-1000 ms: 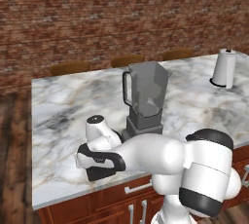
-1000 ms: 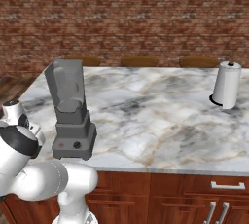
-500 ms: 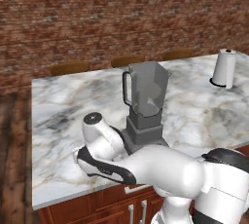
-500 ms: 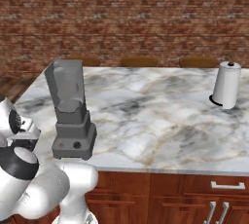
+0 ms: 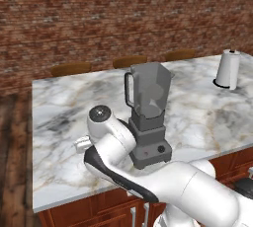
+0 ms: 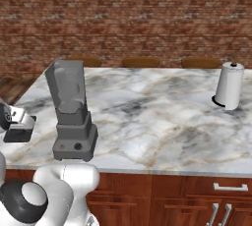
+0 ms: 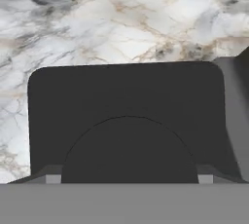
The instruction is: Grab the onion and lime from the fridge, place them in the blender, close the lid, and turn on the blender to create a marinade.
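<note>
Claw (image 7: 127,179) spread wide, tips well apart, pinching the lid's round raised middle. Holds lid straight below, looking down on it. Lid lifted off marble desk (image 5: 59,107), left of blender (image 5: 148,117). Black square with rounded corners, squared up under the claw, already grabbed top-down by its round middle. Wide spread makes sense: lid's round middle is broad, and its edges reach beyond the tips.

Blender upright near desk's front, jar seated on base, handle to the left in the left base view, knob facing the robot. Jar top open, no cap on. Contents: cannot tell through the grey wall, so onion and lime loading cannot be confirmed.

Judged step: closing the lid, carrying phase. Roughly late in task, with capping and knob turn left to do.

Next move likely needs a higher lift, short carry right over jar, lowering onto jar rim. Risk: lid, gripped by its wide round middle, may slip or tilt; corners must match the square jar.

Paper-towel roll (image 5: 228,69) far right, well apart, no part in this.
</note>
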Available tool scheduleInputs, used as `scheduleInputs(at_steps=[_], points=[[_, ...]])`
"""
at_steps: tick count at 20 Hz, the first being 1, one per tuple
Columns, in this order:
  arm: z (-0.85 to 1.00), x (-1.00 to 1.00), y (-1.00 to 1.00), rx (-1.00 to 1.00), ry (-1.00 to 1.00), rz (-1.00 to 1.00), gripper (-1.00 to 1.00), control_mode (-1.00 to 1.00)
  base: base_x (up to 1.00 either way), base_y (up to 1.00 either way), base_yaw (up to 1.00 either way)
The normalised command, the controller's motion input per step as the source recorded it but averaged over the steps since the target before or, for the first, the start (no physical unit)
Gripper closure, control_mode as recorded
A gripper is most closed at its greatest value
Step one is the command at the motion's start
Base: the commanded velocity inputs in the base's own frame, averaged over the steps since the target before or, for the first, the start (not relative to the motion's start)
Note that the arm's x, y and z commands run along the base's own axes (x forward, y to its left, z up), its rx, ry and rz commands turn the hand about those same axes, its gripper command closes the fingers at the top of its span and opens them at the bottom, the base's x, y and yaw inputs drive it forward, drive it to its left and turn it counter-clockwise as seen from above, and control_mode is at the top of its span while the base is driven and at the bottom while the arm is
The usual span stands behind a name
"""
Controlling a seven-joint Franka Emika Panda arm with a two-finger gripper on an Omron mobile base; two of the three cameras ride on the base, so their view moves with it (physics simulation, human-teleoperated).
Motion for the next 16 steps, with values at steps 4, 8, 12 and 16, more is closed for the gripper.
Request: scheduleInputs(at_steps=[4, 8, 12, 16], points=[[1.00, 0.00, 0.00, -0.04, -0.10, 0.00, 1.00, -1.00, 0.00, 0.00, 0.00], [1.00, 0.02, 0.00, -0.04, -0.08, 0.00, 1.00, -1.00, 0.00, 0.00, 0.00], [1.00, 0.03, 0.00, -0.06, 0.00, 0.00, 1.00, -1.00, 0.00, 0.00, 0.00], [1.00, 0.07, 0.00, -0.08, -0.03, 0.00, 1.00, -1.00, 0.00, 0.00, 0.00]])
